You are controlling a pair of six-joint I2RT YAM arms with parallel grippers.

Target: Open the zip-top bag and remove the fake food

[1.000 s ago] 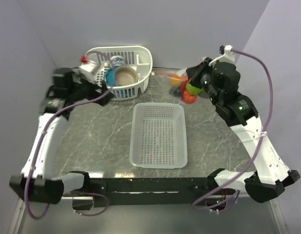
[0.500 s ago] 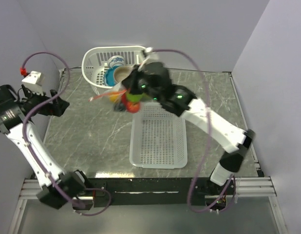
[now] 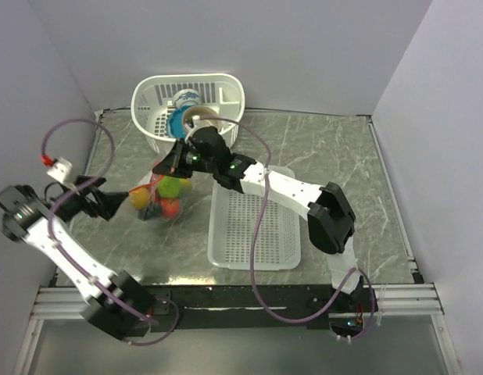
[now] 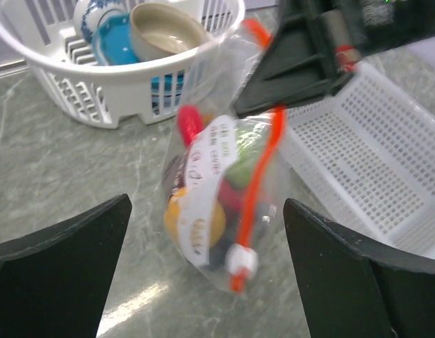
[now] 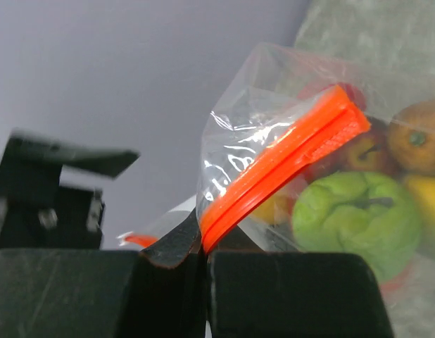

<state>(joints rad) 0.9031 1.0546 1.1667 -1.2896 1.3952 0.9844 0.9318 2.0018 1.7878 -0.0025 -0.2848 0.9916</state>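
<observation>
The clear zip-top bag (image 3: 157, 195) hangs from my right gripper (image 3: 177, 160), which is shut on its orange-red zip strip (image 5: 281, 165). The bag's bottom rests on or just above the table. Inside it lies the fake food: a green piece (image 5: 355, 215), a yellow-orange fruit (image 4: 196, 218), an orange one (image 5: 417, 137) and red pieces. The strip with its white slider (image 4: 240, 259) runs down the bag's side in the left wrist view. My left gripper (image 3: 109, 205) is open, just left of the bag, with the bag (image 4: 221, 190) between and ahead of its fingers, apart from them.
A round white basket (image 3: 226, 86) at the back holds a blue bowl (image 3: 176, 123) and a beige bowl (image 4: 165, 32). A rectangular white mesh basket (image 3: 255, 215) stands right of the bag. The table's left edge and wall are close behind my left arm.
My right gripper has carried the bag from the back right across to the left and lowered it to the table. My left arm has swung left and turned toward the bag.
</observation>
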